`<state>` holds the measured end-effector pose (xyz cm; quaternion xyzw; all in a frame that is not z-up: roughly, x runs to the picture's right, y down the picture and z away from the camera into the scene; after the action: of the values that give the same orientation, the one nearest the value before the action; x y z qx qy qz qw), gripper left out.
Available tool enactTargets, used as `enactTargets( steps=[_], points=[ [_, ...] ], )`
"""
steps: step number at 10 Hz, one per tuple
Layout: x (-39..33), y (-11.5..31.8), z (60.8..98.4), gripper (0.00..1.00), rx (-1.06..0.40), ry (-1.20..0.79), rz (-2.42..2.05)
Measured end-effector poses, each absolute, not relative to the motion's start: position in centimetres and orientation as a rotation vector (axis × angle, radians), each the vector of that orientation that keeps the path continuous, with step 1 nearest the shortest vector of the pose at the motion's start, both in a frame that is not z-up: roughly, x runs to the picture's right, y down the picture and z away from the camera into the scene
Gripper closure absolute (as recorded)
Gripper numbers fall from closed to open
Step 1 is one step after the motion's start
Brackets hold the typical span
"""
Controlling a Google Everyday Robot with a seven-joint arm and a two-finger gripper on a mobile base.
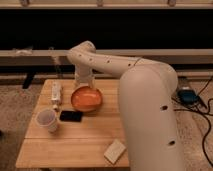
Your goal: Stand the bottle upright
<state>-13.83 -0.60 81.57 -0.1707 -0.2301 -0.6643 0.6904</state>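
Observation:
The bottle [56,93] is slim and whitish. It lies on its side near the left edge of the wooden table [80,142], its length running front to back. My arm reaches in from the lower right, bends at an elbow above the table and points down. The gripper [84,83] hangs at the far edge of the orange bowl [86,99], a little to the right of the bottle and apart from it. It holds nothing that I can see.
A white paper cup [47,120] stands at the front left, just in front of the bottle. A flat black object [71,116] lies between cup and bowl. A pale rectangular block [115,151] lies near the front edge. Cables and a blue device [187,95] lie on the floor at right.

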Motion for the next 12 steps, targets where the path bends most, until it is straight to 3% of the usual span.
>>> enactTargets(
  steps=[3,9,12],
  points=[
    [-20.3,-0.4,79.3,0.26,-0.285,-0.498,-1.552],
    [-28.1,4.3,82.4,0.26,-0.261,-0.567,-1.697],
    [-30.4,6.4,81.8,0.26,-0.250,-0.593,-1.714]
  ],
)
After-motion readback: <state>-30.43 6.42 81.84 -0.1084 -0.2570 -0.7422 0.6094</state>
